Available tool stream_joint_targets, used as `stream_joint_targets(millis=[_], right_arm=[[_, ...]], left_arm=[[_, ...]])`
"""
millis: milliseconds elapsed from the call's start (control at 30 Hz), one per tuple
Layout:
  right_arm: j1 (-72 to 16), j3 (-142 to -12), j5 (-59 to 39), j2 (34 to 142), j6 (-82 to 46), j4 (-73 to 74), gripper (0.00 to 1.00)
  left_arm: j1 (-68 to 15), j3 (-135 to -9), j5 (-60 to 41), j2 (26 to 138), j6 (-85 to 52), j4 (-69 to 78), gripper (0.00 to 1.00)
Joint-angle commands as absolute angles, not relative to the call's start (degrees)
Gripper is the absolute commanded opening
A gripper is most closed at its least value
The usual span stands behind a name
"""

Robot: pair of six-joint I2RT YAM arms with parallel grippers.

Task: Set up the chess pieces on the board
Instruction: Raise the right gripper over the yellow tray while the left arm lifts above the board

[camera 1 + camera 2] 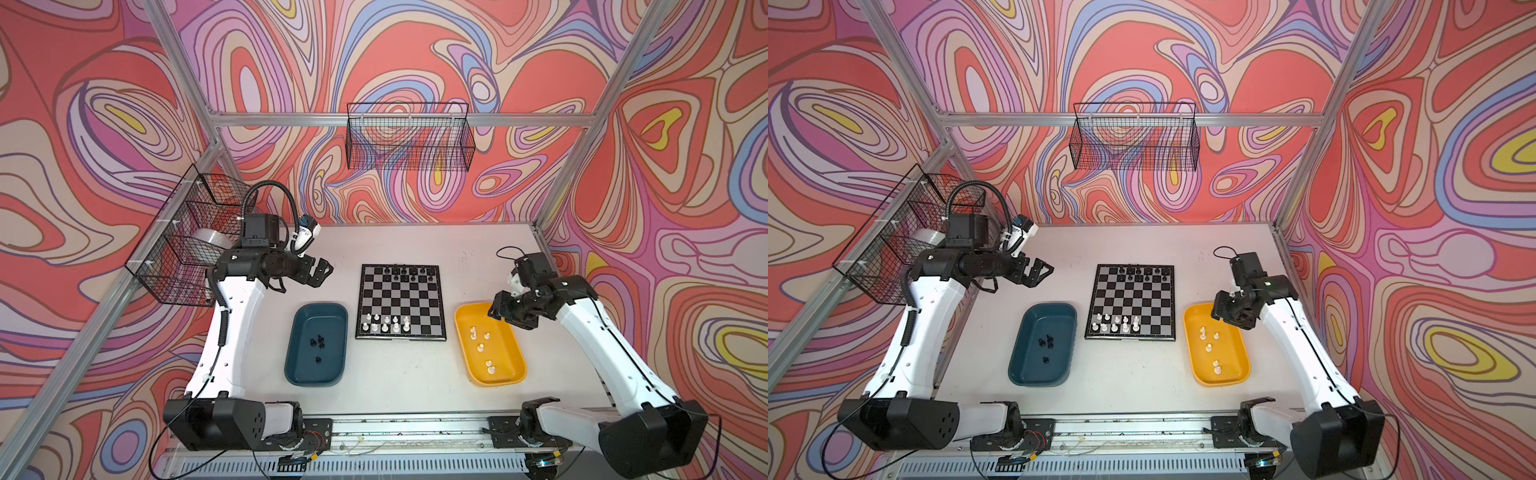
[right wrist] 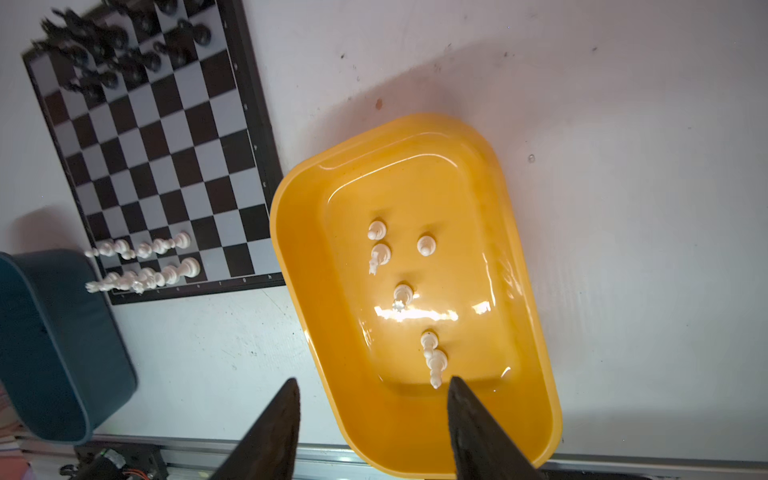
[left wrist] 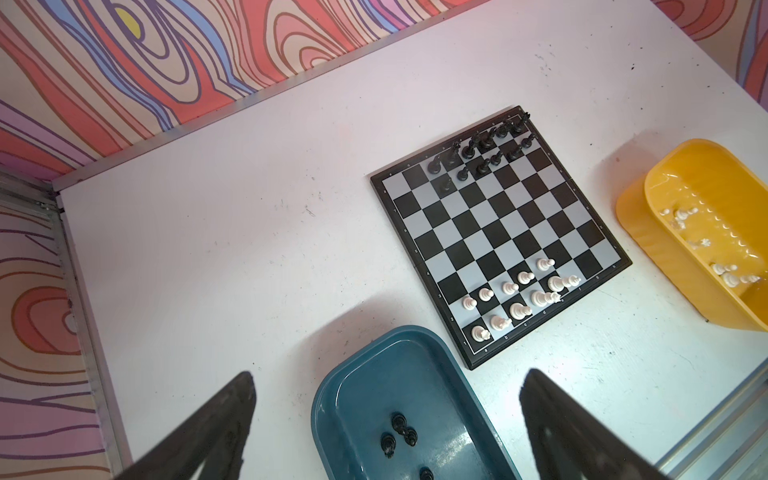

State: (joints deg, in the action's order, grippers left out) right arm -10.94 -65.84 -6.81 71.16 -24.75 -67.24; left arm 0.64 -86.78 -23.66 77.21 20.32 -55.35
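The board (image 1: 401,301) lies mid-table, also in the wrist views (image 3: 498,232) (image 2: 153,137). Black chess pieces (image 1: 405,272) stand in its far two rows, white ones (image 1: 386,324) in its near rows at the left. Several black pieces (image 3: 399,432) lie in the teal tray (image 1: 328,328); several white pieces (image 2: 380,253) stand in the yellow tray (image 1: 509,361). My left gripper (image 1: 326,268) (image 3: 388,374) hovers wide open, high beyond the teal tray's far end. My right gripper (image 1: 496,309) (image 2: 372,379) hangs above the yellow tray's far end, jaws apart, holding nothing.
A wire basket (image 1: 409,137) hangs on the back wall, and another (image 1: 183,237) on the left frame holds a pale roll. An aluminium rail (image 1: 415,428) runs along the table's front edge. Frame posts stand at the back corners.
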Motion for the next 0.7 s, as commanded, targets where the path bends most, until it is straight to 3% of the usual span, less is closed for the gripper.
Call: stream_joint_targets(millis=[0,433,667], right_arm=[[-14.6,-67.0,-1.2,74.4,-26.9,-67.1,0.56],[-16.1,-59.6,-3.4,77.4,-30.7,-61.1,0.42],[-18.4,-59.2,-2.9,81.3,-32.1,-57.9,0.42]], left_arm=[[0.1,-87.7,-22.8,78.6,20.0,-57.7,1.00],[-1.0,-87.1,-24.5,81.3,17.5,-57.5,1.00],[-1.7,-87.2,-23.5,81.7,18.1,-58.1,0.99]])
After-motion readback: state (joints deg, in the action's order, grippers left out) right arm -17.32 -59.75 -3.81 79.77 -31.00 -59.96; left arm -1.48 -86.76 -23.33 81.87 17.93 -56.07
